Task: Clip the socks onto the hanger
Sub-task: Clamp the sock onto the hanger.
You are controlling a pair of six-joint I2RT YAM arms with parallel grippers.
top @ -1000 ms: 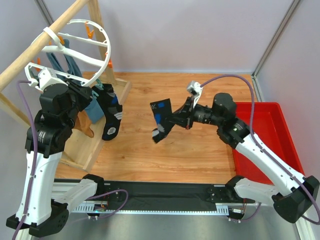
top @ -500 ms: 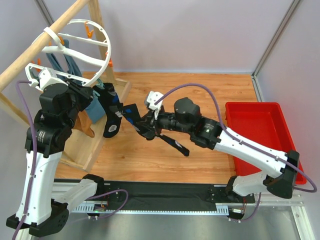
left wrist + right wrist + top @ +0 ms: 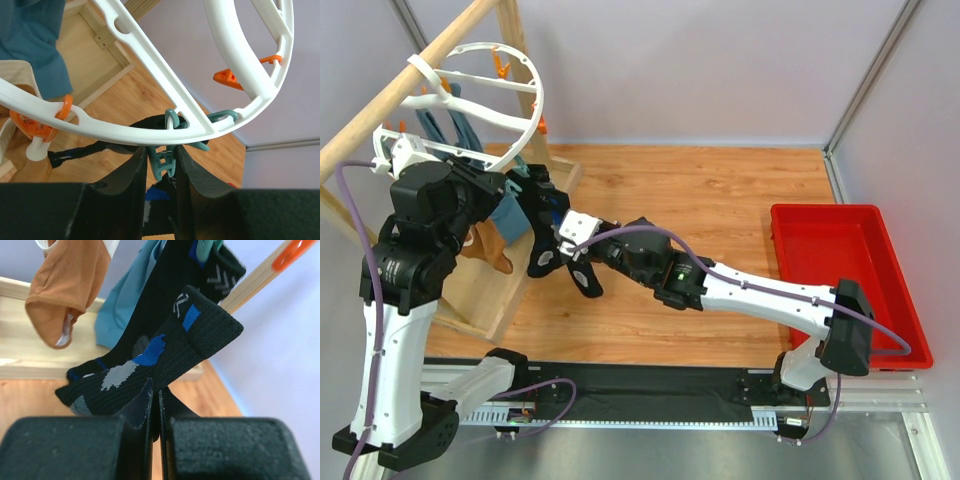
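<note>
Black ankle sock with blue and white marks (image 3: pixel 200 335) is sitting pinched in the closed right hand (image 3: pixel 155 392), held just in front of a second black sock (image 3: pixel 165 295) that is hanging under the large round white plastic ring hanger (image 3: pixel 535 100). Left hand (image 3: pixel 161 150) is squeezing a teal plastic clip (image 3: pixel 165 166) on the hanger's rim. Tan-brown sock (image 3: pixel 65 285) is hanging alongside, above the wooden worktop (image 3: pixel 720 200).

Above my right gripper (image 3: pixel 155 401) I see black socks (image 3: pixel 167 342) marked blue, grey, white; at my left gripper (image 3: pixel 161 154), a teal clip (image 3: pixel 163 166).
</note>
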